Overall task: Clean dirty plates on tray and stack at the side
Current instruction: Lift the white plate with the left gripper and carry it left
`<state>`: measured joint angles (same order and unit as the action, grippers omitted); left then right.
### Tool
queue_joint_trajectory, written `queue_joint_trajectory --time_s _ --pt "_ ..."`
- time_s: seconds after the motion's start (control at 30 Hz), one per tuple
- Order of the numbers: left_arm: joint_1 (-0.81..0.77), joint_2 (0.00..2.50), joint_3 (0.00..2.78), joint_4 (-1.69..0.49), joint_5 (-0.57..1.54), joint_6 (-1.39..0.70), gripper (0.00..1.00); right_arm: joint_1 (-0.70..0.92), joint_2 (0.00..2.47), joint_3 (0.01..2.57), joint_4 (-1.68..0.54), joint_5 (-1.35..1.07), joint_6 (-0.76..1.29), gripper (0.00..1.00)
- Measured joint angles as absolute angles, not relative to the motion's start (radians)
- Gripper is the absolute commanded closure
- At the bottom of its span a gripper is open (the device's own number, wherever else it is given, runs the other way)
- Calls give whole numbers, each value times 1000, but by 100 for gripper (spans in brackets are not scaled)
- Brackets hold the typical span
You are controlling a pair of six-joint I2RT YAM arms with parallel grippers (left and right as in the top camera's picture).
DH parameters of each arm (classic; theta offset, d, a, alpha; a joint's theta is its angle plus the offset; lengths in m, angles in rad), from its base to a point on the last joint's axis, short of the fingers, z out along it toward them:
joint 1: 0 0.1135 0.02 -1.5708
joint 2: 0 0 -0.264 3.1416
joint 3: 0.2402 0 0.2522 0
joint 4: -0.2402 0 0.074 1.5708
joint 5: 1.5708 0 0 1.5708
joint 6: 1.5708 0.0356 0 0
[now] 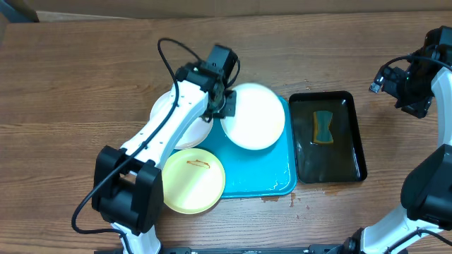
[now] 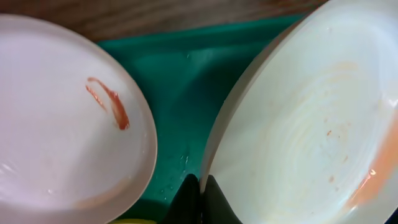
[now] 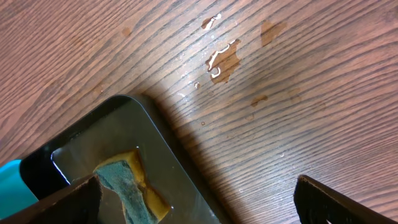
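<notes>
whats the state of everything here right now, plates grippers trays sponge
right white plate, gripped at rim, faint orange smears
left white plate, dirty, red smear
tray, wet
yellow-green plate, brown smear, partly off tray
left gripper, jaws shut on right white plate
right gripper, jaws open, empty
sponge, lying in black tray
table, small puddles

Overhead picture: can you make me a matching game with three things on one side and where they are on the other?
Things:
1 sponge
2 yellow-green plate
3 right white plate

Places:
A pinched at its rim by the left gripper
B in the black tray
C overlapping a corner of the turquoise tray

Pairs: 1-B, 2-C, 3-A
</notes>
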<state>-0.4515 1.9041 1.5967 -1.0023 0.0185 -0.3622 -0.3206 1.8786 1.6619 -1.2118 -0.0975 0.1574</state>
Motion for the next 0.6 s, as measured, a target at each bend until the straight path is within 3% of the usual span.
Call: queue_joint_trajectory --time_s 0.3,0.6 --pt "-532 1904 1678 -929 -10 -360 96 -321 1879 1662 -1211 -97 157 0" --pt "-799 1904 1678 -816 -323 -332 96 -321 1879 1662 -1211 -97 157 0"
